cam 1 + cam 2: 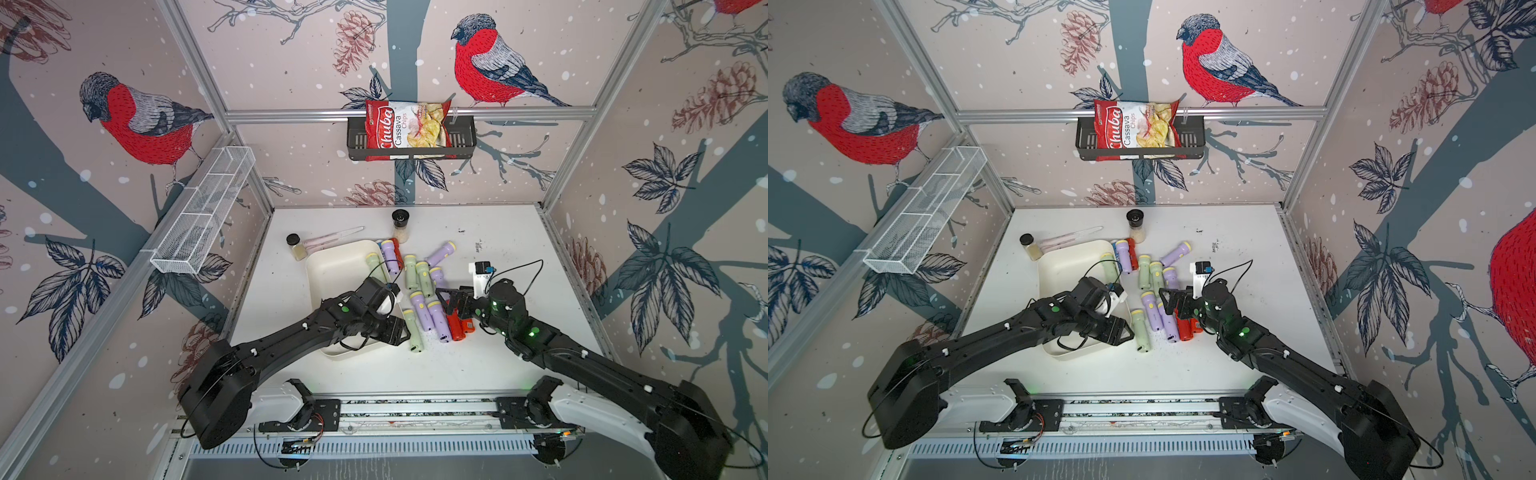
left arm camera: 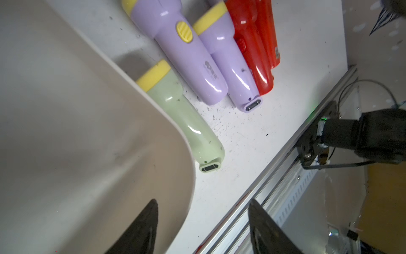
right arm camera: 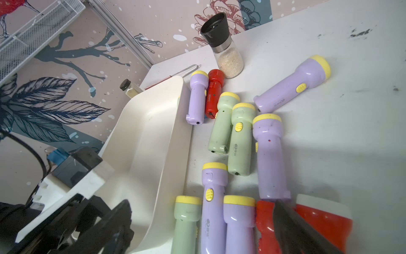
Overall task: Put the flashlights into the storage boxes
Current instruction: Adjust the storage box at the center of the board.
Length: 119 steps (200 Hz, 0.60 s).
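Red flashlight — long axis roughly 12-to-6 o'clock, just under your right gripper, fingers spread wide, empty; left gripper half-parted, empty, at tray 5 o'clock corner.

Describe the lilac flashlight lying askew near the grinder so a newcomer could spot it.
Find the cream tray, then the tall black-capped grinder jar behind the flashlights scattered beside it. The lilac flashlight lies next to that jar, on the side away from the tray. Its neighbours run roughly along the tray; this one lies slanted, yellow head pointing away.
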### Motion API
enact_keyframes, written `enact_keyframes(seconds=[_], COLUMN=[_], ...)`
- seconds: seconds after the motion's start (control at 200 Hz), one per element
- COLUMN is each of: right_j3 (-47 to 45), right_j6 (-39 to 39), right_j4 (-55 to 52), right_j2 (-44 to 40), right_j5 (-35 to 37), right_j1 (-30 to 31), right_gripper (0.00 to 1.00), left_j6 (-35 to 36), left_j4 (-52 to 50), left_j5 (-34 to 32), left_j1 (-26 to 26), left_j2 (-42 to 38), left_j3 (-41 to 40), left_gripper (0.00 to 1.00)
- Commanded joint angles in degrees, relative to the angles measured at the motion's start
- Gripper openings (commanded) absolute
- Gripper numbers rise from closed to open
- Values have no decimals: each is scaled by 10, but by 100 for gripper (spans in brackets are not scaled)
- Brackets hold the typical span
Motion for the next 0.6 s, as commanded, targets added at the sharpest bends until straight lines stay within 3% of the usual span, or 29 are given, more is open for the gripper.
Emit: enact_keyframes(seconds=[0.0, 0.16, 0.265, 0.59], right_j3=[13, 38, 52, 123], right_j6=[15, 37, 53, 69], right_j4=[21, 16, 20, 0], right_j2=[10, 34, 55, 145], right_j5=[-17, -37, -61, -155], right_j1=[8, 19, 24, 29], right_gripper=[99, 99, 99, 99], left_j6=[-32, -71, -55, -37], left_j4=[-6, -38, -40, -48], left_j5=[-9, -97, -150, -152], left_j1=[40, 106, 152, 371], left_j2=[-25, -69, -101, -116], left_j3=[5, 9, 5, 12], left_gripper=[65, 65, 67, 70])
